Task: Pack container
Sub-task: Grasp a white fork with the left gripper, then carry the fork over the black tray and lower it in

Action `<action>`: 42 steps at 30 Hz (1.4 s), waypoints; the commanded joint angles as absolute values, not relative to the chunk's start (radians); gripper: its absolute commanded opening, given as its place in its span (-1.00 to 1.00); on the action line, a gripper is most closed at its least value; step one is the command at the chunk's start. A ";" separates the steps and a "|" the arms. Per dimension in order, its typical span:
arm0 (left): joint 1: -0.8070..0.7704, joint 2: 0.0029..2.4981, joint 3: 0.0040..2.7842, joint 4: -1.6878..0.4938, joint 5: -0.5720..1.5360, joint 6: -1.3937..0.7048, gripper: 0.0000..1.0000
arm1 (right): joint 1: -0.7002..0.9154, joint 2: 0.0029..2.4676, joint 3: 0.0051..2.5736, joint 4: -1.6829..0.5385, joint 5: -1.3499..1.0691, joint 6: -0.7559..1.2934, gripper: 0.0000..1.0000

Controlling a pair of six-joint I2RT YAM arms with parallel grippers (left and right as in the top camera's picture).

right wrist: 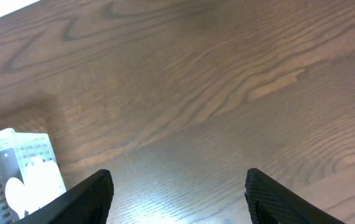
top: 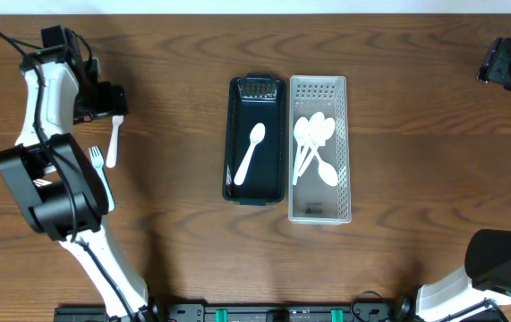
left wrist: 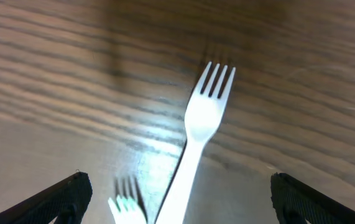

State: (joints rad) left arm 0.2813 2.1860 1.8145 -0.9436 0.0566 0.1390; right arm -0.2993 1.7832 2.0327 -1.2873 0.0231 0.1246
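Overhead looks straight down on the bench [top: 398, 107]. The left wrist view closely shares the fork [left wrist: 199, 134], and the right wrist view the basket [right wrist: 3, 155] corner.

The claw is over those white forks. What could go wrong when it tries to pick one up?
1. The second fork lies close beside the handle of the long fork. The open left claw might grab both, or knock one away.
2. Both forks lie flat on the table. The claw could scrape the wood or slip off the thin handle.
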 commanded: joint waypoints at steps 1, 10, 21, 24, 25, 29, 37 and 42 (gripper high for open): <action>0.284 2.220 1.814 -0.937 0.071 0.193 0.90 | -0.306 1.762 2.032 -1.294 0.026 0.115 0.42; 0.285 2.307 1.814 -0.914 0.070 0.228 0.89 | -0.306 1.762 2.032 -1.295 0.026 0.115 0.42; 0.285 2.338 1.810 -0.915 0.070 0.228 0.36 | -0.306 1.762 2.032 -1.296 0.026 0.119 0.42; 0.285 2.338 1.810 -0.928 0.070 0.228 -0.02 | -0.306 1.762 2.032 -1.295 0.026 0.118 0.42; 0.285 2.338 1.810 -0.934 0.070 0.228 -0.05 | -0.306 1.762 2.032 -1.295 0.026 0.118 0.42; 0.285 2.338 1.810 -0.960 0.070 0.228 -0.38 | -0.306 1.762 2.032 -1.295 0.027 0.118 0.41; 0.284 2.338 1.811 -1.000 0.070 0.227 -0.88 | -0.306 1.762 2.032 -1.295 0.027 0.118 0.42; 0.273 2.319 1.814 -1.029 0.070 0.219 -0.88 | -0.306 1.762 2.032 -1.295 0.026 0.118 0.42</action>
